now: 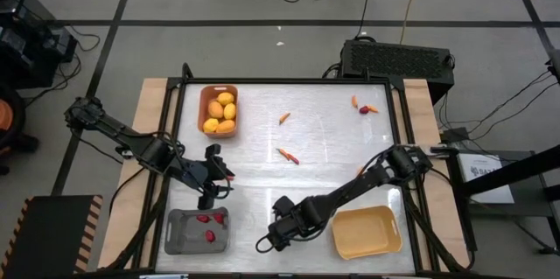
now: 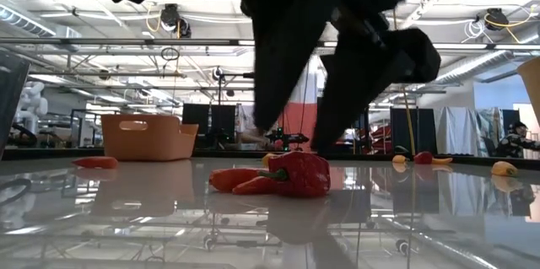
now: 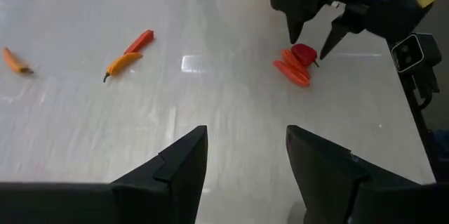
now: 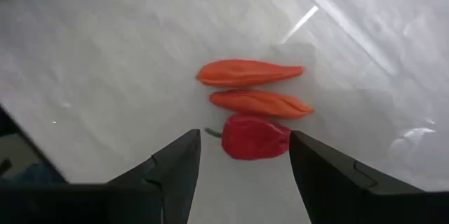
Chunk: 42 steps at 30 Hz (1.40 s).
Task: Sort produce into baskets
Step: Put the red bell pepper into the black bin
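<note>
While the right pincer (image 4: 242, 155) hovers wide over a red chilli (image 4: 256, 137):
Light, smooth, likely slippery; grip across its plump middle, clear of adjacent carrot sticks (image 4: 259, 102).

Your table (image 1: 332, 174) top is smooth, shiny and white, like a mirror. The orange basket (image 1: 218, 110) looks like smooth plastic. The red chilli (image 4: 254, 138) looks shiny.

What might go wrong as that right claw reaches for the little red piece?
The red chilli lies touching one of two orange carrot sticks, so the open right gripper may catch or push a stick too. The left gripper, also open, hangs nearby, so the arms could bump.
</note>
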Available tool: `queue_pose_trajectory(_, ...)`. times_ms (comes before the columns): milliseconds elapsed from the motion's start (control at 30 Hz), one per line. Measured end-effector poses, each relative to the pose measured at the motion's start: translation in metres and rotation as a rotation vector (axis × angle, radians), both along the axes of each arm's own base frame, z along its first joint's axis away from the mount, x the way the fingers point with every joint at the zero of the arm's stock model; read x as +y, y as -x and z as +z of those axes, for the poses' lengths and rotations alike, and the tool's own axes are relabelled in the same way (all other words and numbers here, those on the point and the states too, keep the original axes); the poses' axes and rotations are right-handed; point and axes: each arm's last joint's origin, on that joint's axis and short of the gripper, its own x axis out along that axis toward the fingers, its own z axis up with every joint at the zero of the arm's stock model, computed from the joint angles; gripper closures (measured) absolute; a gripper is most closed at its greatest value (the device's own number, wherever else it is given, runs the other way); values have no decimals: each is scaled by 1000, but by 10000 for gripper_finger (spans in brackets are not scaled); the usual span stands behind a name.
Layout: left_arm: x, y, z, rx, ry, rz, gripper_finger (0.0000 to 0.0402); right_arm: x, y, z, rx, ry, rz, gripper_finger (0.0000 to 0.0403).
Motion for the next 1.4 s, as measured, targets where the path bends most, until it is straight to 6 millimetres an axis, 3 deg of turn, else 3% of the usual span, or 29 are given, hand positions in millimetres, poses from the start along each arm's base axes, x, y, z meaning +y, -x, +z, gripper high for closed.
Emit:
queue_pose_trajectory(600, 0, 0, 0, -1, 27, 26, 201, 7, -1, -24, 36, 33, 49, 193)
queue_pose_trajectory(967, 1, -1, 1, -5, 38, 45, 201, 9, -1, -26, 36, 30, 37, 194)
queue_pose_trajectory(1400, 1, -1, 1, -5, 31, 41, 201, 10, -2, -23, 36, 11, 41, 244)
